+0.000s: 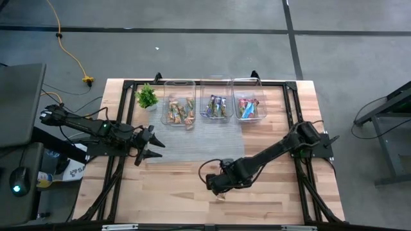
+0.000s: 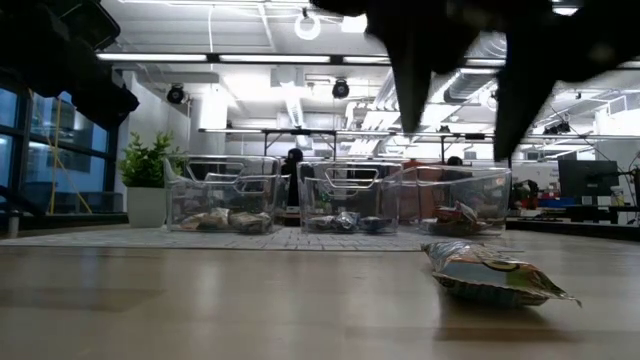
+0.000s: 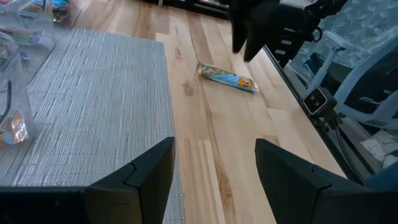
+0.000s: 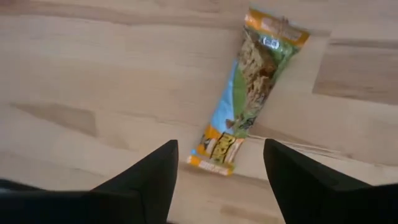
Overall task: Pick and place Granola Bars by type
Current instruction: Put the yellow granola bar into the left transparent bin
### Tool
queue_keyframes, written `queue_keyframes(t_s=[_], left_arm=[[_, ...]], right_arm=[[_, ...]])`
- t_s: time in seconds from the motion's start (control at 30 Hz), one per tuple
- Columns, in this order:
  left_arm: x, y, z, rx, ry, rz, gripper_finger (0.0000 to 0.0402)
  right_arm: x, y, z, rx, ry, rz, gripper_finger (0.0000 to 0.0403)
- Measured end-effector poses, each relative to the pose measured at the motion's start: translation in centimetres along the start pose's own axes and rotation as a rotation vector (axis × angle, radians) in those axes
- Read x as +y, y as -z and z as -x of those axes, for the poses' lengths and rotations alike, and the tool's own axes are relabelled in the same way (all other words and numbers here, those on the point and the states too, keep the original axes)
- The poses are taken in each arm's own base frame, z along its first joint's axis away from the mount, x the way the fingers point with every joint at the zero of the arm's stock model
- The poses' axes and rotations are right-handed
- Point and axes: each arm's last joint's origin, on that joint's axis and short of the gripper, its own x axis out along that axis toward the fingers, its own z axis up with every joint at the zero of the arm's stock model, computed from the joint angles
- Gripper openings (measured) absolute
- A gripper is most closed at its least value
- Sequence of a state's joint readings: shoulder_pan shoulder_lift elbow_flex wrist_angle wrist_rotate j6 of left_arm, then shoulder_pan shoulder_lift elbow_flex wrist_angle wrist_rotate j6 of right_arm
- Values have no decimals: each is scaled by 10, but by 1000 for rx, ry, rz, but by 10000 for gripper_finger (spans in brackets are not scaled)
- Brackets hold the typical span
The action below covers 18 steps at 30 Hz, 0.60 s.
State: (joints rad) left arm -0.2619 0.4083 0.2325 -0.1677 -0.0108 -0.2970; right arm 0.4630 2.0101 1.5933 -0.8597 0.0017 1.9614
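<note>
Orange-green wrapped granola bar [image 4: 245, 93] lies flat on your bare wooden tabletop [image 1: 270, 192], near its front edge. Your right gripper [image 4: 221, 163] hangs just above it, fingers apart. Your left gripper [image 1: 153, 149] waits, fingers spread, over the grey mat [image 1: 192, 144].

No readable text, brand, number or sign anywhere. Printed marks on the orange-green granola bar wrapper [image 4: 249, 93] lying on the tabletop [image 4: 93, 74], but too blurred to make out. Same for the wrappers inside the clear bins [image 1: 215, 106]: far too small to read.
</note>
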Motion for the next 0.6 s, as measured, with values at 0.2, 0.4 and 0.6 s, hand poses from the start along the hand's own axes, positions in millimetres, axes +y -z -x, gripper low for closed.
queue_keyframes(t_s=[0.2,0.4,0.6], left_arm=[[0,0,0,0,1,0,216],[0,1,0,12,-2,0,216],[0,2,0,18,-3,0,216]], right_arm=[[-13,-7,-24,51,26,-30,222],[-16,-17,-33,44,36,-33,222],[-16,-30,-42,41,0,-45,222]])
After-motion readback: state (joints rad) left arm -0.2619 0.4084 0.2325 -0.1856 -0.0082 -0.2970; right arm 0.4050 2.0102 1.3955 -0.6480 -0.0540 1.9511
